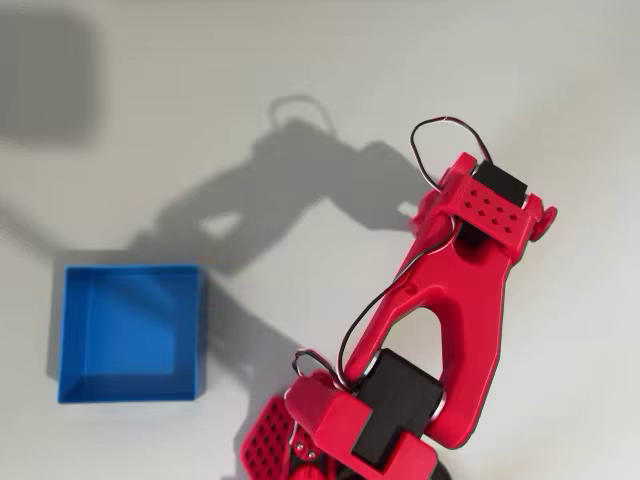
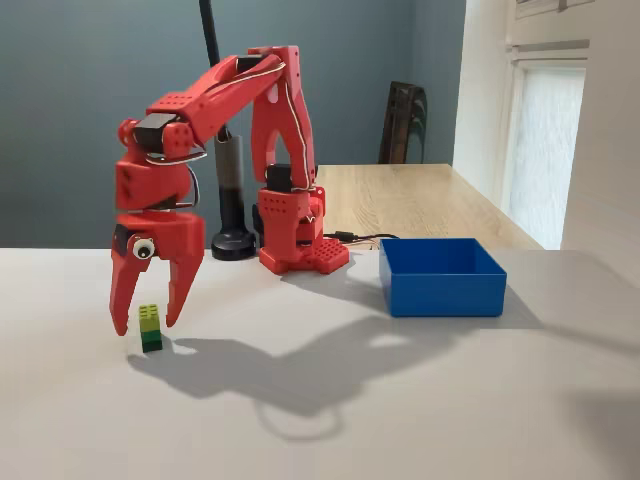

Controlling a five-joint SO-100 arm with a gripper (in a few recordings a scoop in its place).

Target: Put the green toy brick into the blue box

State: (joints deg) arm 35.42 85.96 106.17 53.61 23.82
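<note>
Your red two-finger tool (image 2: 148, 322) stands spread, fingers straddling the small lime-green studded plastic brick (image 2: 150, 318), which sits on a darker green block (image 2: 151, 340) on the white table (image 2: 400, 400), well to the left of the shallow square blue plastic box (image 2: 441, 276) in the fixed view. Risks: closing off-centre may tip the stack; both pieces may lift together; a shallow pinch may drop the brick short of the box.

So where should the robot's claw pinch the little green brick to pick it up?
Probably on its two flat sides, coming straight down from above. In the fixed view the green brick stands upright on the table like a small tower, lighter green over darker, and the open gripper hangs around it with a finger on each side. Closing low should keep it from tipping.
</note>
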